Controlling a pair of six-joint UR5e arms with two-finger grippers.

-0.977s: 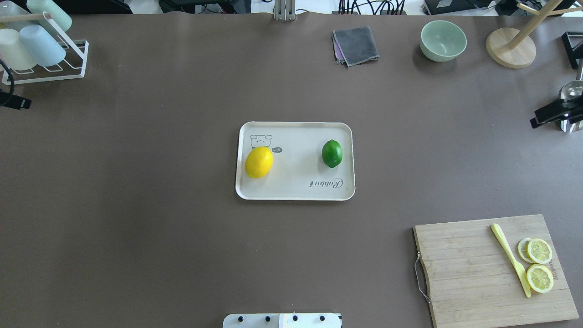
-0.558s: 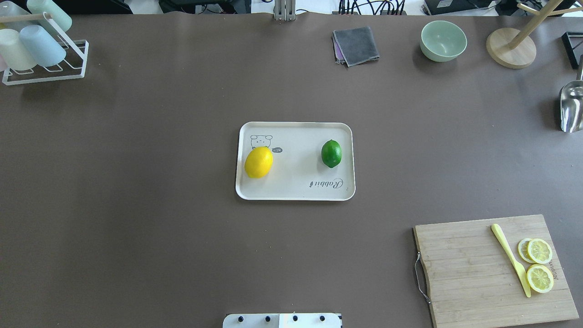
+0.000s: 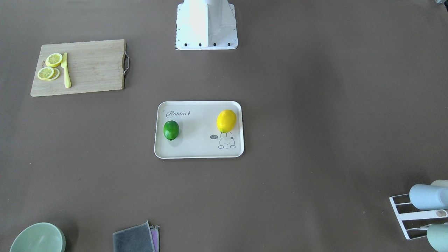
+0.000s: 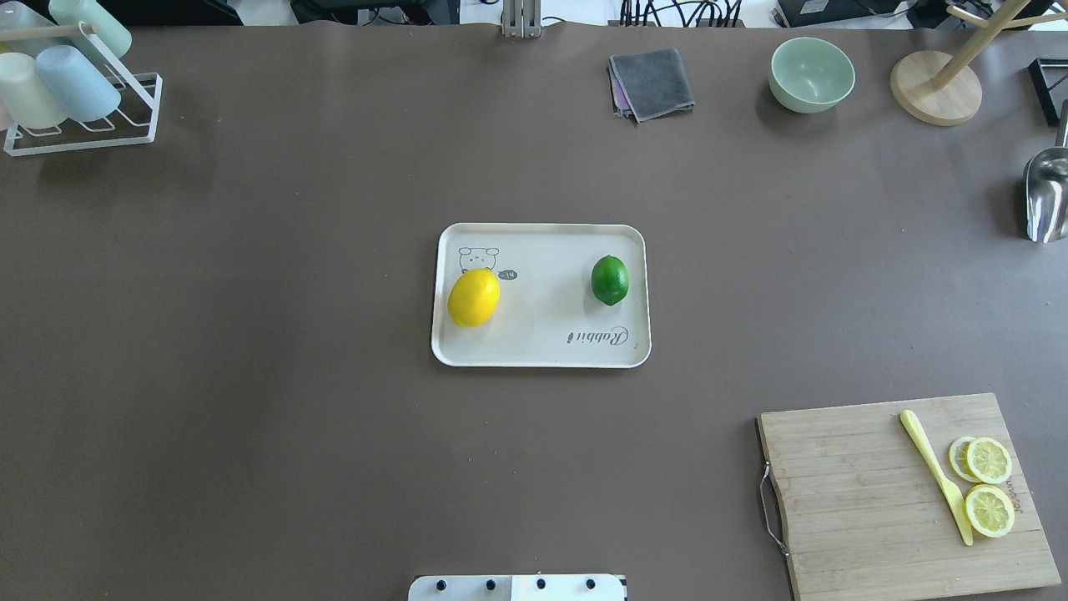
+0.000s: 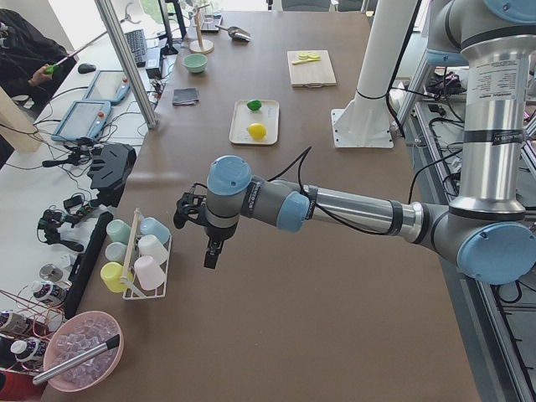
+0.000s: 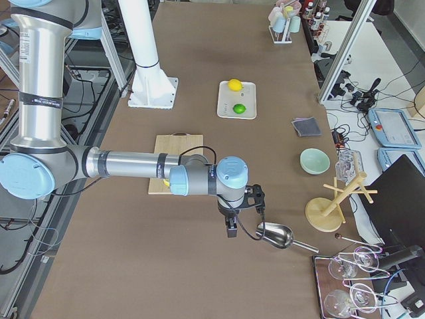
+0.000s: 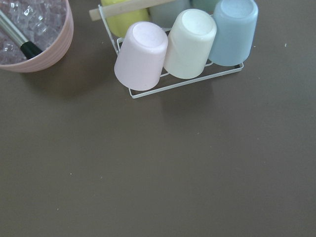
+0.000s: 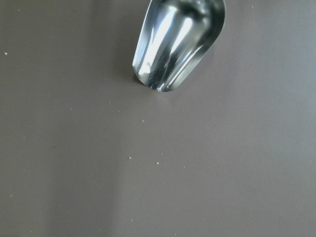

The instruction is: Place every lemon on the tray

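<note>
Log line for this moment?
yellow lemon: on tray | green lemon: on tray | left gripper: by cup rack | right gripper: by scoop | jaws: unclear

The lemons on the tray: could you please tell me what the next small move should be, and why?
Probably just stop and park: the yellow lemon and the green lemon both lie inside the tray, apart, and the left gripper and right gripper hang at the ends of the table. The task looks done.

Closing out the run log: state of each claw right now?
Left claw: cannot be told; only a side view shows it.
Right claw: cannot be told; only a side view shows it.
</note>
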